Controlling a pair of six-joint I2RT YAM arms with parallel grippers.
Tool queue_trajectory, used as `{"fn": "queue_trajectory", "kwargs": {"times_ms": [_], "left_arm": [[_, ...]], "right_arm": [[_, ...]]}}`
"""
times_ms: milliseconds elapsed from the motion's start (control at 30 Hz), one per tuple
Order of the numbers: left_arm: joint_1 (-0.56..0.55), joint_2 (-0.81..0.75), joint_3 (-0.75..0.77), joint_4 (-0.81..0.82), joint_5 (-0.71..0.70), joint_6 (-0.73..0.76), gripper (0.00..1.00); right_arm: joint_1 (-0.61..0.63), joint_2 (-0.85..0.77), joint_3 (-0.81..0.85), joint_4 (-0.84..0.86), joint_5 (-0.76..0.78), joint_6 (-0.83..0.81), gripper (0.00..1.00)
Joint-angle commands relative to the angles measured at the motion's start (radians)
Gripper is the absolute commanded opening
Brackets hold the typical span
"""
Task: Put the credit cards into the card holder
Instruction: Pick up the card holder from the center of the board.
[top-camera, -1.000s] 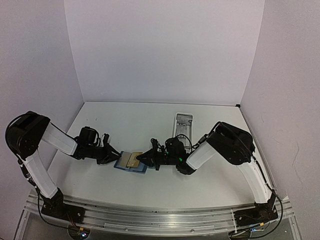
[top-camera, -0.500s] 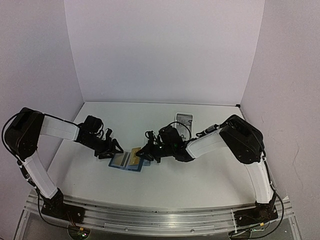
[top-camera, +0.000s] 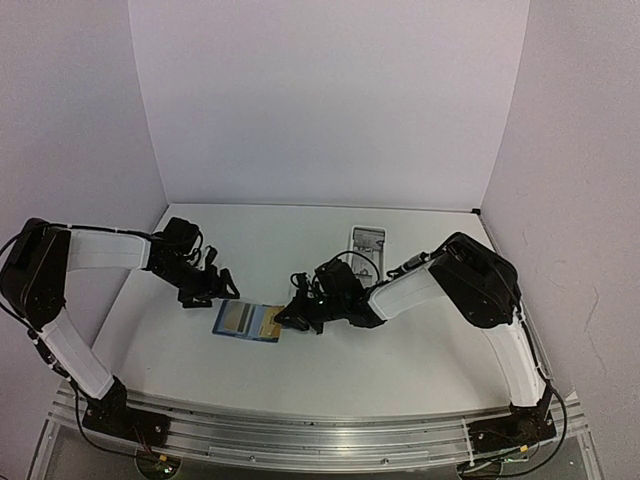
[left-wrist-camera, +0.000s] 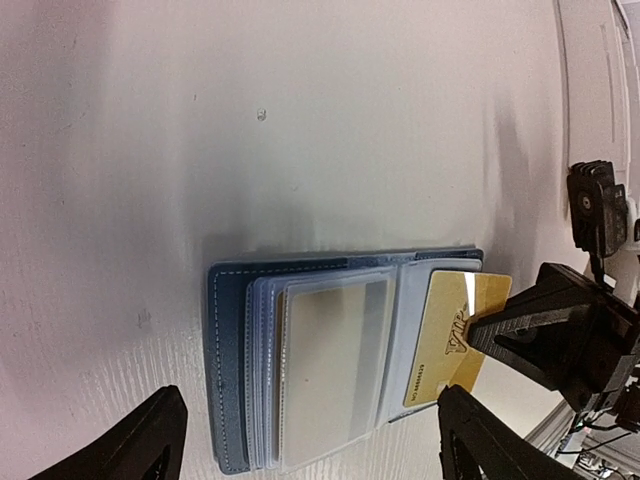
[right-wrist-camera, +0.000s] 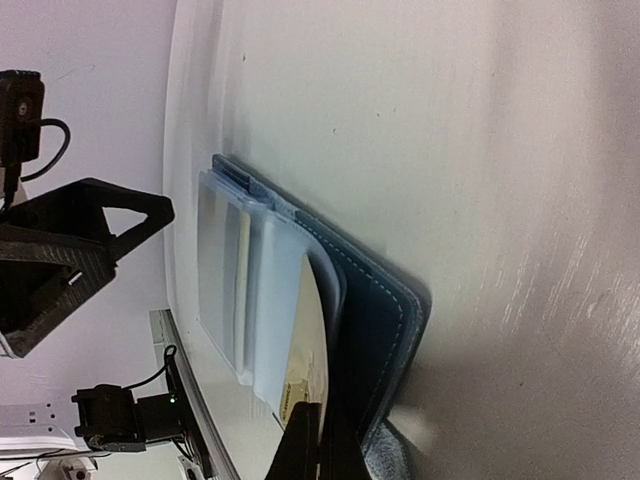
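Currently the holder (top-camera: 247, 322) lies open and flat on the table (top-camera: 330, 375), between the two arms and nearer the left one. Its blue cover faces down and its clear sleeves (left-wrist-camera: 325, 365) face up.

The right gripper (top-camera: 293, 312) sits low at the holder's right edge, its fingers (left-wrist-camera: 535, 330) pinched tight on the outer end of the gold card (left-wrist-camera: 452, 335). That card lies over the right half of the holder, and its gripped end juts past the blue rim. Even from the right wrist, whether the card's other end goes into a clear sleeve or lies on top of it I cannot tell.

A grey card (left-wrist-camera: 330, 365) already sits inside the clear sleeve on the left half.

The left gripper (top-camera: 212, 287) hangs just beyond the holder's far left corner. Its jaws are spread wide and hold nothing. In its own wrist view the two fingertips frame the holder from either side without touching it.

A white tray (top-camera: 367, 240) rests farther back on the table, well apart from the holder and behind the right arm's wrist.
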Motion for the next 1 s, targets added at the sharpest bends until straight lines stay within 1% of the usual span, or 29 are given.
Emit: {"fn": "queue_trajectory", "kwargs": {"times_ms": [0,67,133,200,233,267,300,367,500,567,633,700,867,967], "left_arm": [[0.013,0.013,-0.084,0.052,0.031,-0.027,0.86],[0.016,0.06,-0.144,0.117,0.04,-0.052,0.86],[0.033,0.07,-0.173,0.153,0.026,-0.036,0.86],[0.05,0.077,-0.193,0.213,0.057,-0.009,0.86],[0.051,0.081,-0.202,0.258,0.095,0.001,0.86],[0.05,0.097,-0.224,0.321,0.164,-0.005,0.85],[0.051,0.107,-0.234,0.345,0.188,-0.02,0.85],[0.05,0.135,-0.281,0.437,0.292,-0.086,0.83],[0.051,0.141,-0.329,0.524,0.374,-0.148,0.8],[0.052,0.138,-0.333,0.552,0.396,-0.162,0.76],[0.059,0.125,-0.333,0.599,0.447,-0.196,0.68],[0.063,0.118,-0.329,0.623,0.485,-0.222,0.65],[0.091,0.109,-0.316,0.621,0.544,-0.231,0.57],[0.093,0.111,-0.304,0.622,0.564,-0.218,0.49]], "right_arm": [[0.0,0.052,0.008,-0.072,0.008,-0.023,0.0],[0.0,0.046,-0.004,-0.073,0.002,-0.024,0.0],[0.0,0.037,-0.016,-0.072,0.004,-0.03,0.0],[0.0,0.035,-0.022,-0.071,0.001,-0.037,0.0],[0.0,0.038,-0.02,-0.071,-0.001,-0.039,0.0],[0.0,0.043,-0.017,-0.07,-0.003,-0.041,0.0],[0.001,0.047,-0.015,-0.069,-0.005,-0.043,0.0],[0.0,0.054,-0.004,-0.068,-0.005,-0.048,0.0],[-0.001,0.067,0.005,-0.068,-0.012,-0.055,0.0],[0.0,0.073,0.005,-0.066,-0.015,-0.05,0.0],[-0.002,0.077,0.0,-0.06,-0.014,-0.046,0.0],[-0.003,0.074,-0.003,-0.059,-0.015,-0.046,0.0],[-0.013,0.062,-0.006,-0.057,-0.011,-0.053,0.0],[-0.014,0.06,0.004,-0.059,-0.008,-0.061,0.0]]}}
